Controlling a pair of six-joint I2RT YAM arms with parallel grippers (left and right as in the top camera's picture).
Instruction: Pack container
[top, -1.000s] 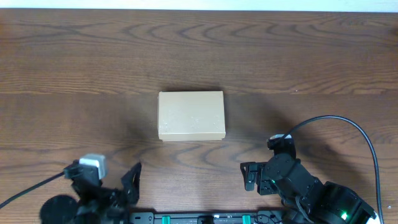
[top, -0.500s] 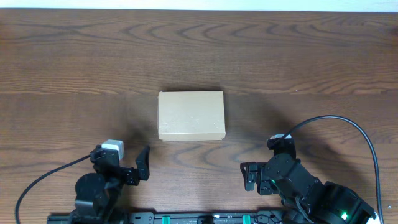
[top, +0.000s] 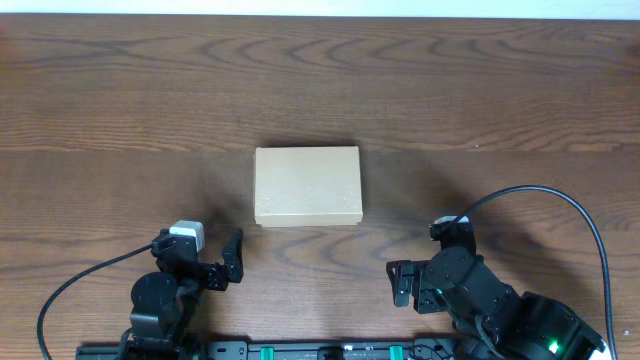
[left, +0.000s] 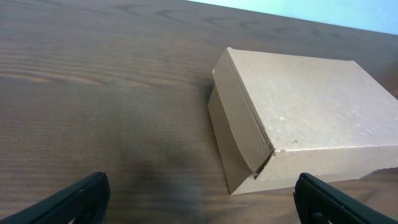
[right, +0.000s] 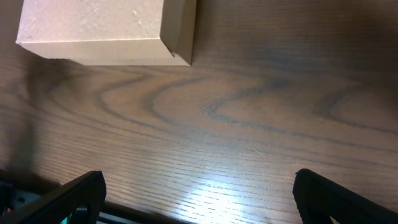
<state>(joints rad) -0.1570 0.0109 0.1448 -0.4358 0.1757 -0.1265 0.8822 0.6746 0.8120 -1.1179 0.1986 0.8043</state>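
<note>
Your small tan rectangular cardboard box (top: 307, 186) sits lid-up and closed on the dark wood-grain table (top: 500, 90), and nothing to pack is in sight. Judged from here, a low approach could shove the light box along the table rather than lift its flap. Your left gripper (top: 232, 258), just short of the box's near-left corner, has its fingers spread wide and empty. Your right gripper (top: 401, 283), off the box's near-right corner, is likewise apart, touching nothing.

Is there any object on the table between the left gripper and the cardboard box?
No. Only bare wooden table lies between the left gripper and the closed container. The left wrist view also shows nothing in front of the box.
</note>
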